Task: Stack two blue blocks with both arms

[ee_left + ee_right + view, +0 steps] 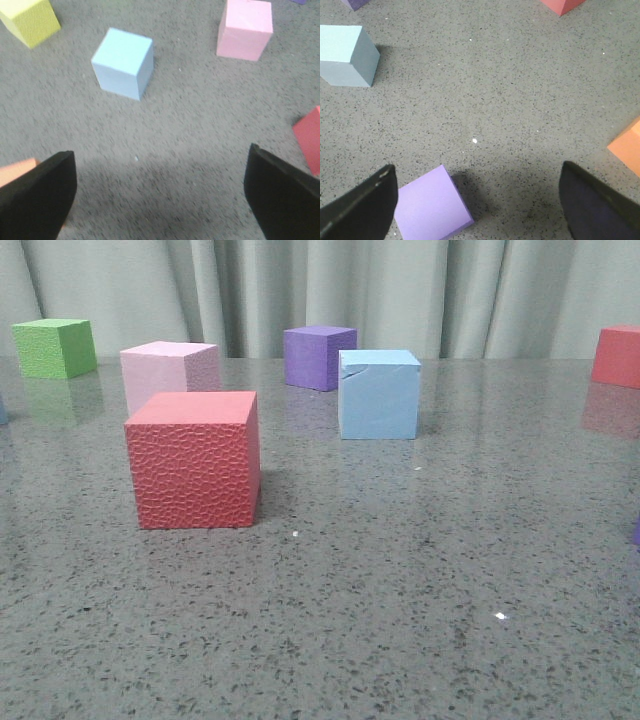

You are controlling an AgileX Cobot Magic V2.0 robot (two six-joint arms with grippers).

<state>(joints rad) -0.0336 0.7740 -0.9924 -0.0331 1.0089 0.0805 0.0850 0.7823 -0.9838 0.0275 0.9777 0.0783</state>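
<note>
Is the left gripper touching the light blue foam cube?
Apart. In the left wrist view, bare table separates the light blue foam cube from the open left gripper.

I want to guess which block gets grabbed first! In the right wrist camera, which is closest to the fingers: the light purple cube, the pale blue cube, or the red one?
1. Light purple foam cube, right beside one finger.
2. Pale blue foam cube, farther out on that same side.
3. Red foam cube, at the far edge, cut off.

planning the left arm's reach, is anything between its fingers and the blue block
In the left wrist view, only bare grey table lies between the open left gripper and the blue block.
</note>
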